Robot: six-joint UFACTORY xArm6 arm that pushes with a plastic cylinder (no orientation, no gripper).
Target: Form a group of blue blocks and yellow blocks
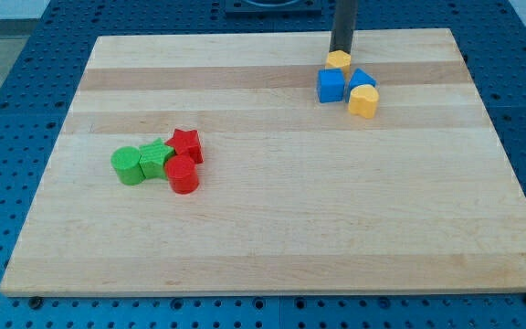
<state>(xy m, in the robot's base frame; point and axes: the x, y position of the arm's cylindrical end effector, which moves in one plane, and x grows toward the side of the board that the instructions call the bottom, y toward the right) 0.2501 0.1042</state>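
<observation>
With no jaws to report, our tip [340, 52] touches the top yellow block [339, 60]; pushing off-centre could scatter the blue cube [331, 86], blue triangle [362, 78] and lower yellow block [363, 101].

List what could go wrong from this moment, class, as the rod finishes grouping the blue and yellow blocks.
1. My tip sits at the top edge of the small yellow block; an off-centre push might slide it past the blue cube rather than against it.
2. A hard push could scatter the other blue block and the yellow block, which already touch.
3. The group lies near the board's top edge, leaving little room.
</observation>
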